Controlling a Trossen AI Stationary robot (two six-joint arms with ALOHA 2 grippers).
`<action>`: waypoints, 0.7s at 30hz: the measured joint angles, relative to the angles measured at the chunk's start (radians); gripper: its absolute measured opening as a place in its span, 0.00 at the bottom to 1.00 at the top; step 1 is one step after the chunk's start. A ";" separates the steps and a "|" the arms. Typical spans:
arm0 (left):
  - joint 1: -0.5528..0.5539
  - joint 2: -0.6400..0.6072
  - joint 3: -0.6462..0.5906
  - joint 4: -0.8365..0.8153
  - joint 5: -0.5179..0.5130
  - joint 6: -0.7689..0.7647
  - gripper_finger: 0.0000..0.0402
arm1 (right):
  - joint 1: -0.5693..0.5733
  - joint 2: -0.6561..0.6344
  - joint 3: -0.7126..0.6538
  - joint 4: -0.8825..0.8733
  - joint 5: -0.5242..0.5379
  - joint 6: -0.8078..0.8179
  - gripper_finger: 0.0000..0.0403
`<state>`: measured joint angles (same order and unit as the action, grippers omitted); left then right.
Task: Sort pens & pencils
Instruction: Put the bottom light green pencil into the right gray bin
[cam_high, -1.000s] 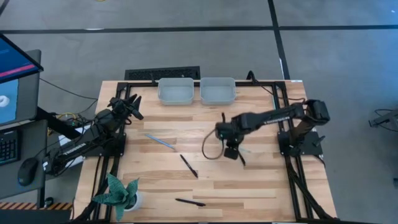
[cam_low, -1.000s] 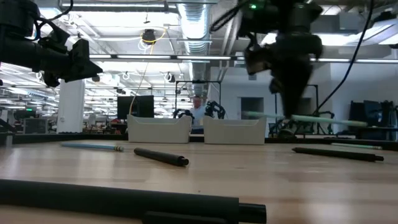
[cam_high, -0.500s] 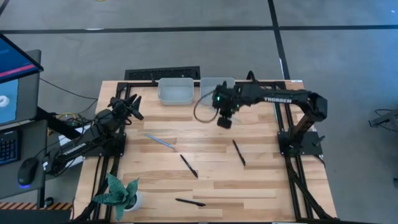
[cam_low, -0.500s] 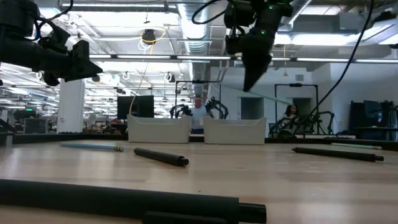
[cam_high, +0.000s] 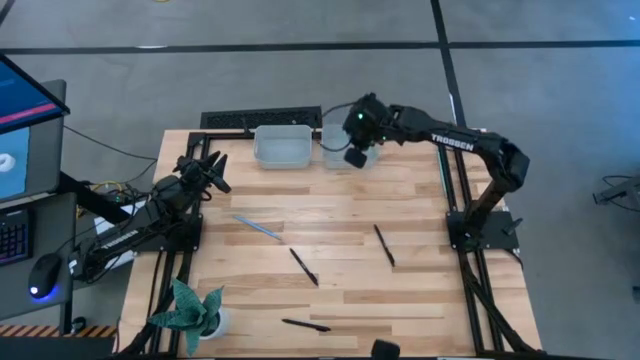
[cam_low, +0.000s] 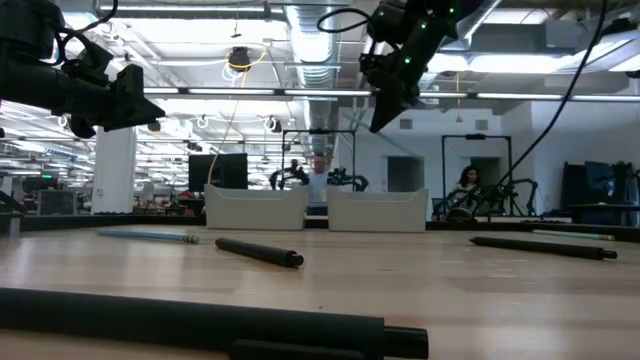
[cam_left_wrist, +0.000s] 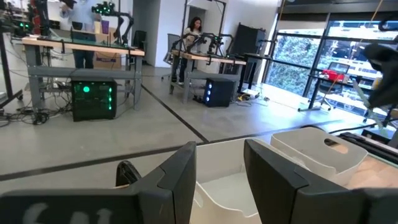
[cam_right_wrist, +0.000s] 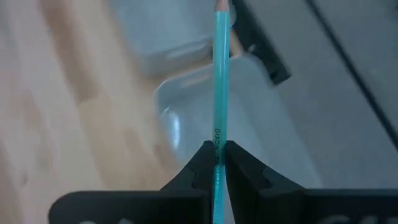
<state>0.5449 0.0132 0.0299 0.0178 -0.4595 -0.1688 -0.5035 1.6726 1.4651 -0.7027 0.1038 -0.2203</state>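
Observation:
My right gripper (cam_high: 353, 157) hangs above the right one of two pale bins (cam_high: 350, 147) at the table's far edge, shut on a teal pencil (cam_right_wrist: 221, 74). On the table lie a second teal stick (cam_high: 257, 228) and three black ones (cam_high: 303, 267) (cam_high: 384, 245) (cam_high: 306, 325), each flat on its side. My left gripper (cam_high: 214, 170) waits at the table's left, held level and open, with nothing between its fingers (cam_left_wrist: 177, 177). My right gripper pinches the teal pencil's shaft (cam_right_wrist: 216, 144) between its two fingertips. The pencil runs crosswise to the fingers and sticks out on both sides, on one to its wooden end (cam_right_wrist: 222, 5). The fingers slant down from the table's right side. The pencil is lifted clear, above the right bin.
The left bin (cam_high: 283, 146) stands beside the right one. A potted plant (cam_high: 195, 310) is at the near left corner. A dark strip (cam_high: 260, 120) lies behind the bins. Bare wood lies between the bins and the loose sticks.
My right gripper has risen from the middle of the table and swung toward the far edge, carrying the teal pencil clear of the wood to above the right bin. It has tipped from pointing steeply down to a slant. The sticks on the table have stayed put.

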 joint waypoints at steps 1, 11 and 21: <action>0.000 0.000 0.000 0.000 0.000 0.000 0.31 | -0.010 0.000 0.000 0.024 0.003 -0.001 0.12; 0.000 0.000 0.000 0.000 0.000 0.000 0.31 | -0.077 0.009 0.002 0.137 0.003 -0.025 0.12; 0.000 0.000 0.000 0.000 0.000 -0.007 0.31 | -0.088 0.162 0.001 0.130 0.002 -0.032 0.12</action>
<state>0.5449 0.0132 0.0299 0.0180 -0.4595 -0.1755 -0.5919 1.8346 1.4660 -0.5732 0.1062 -0.2524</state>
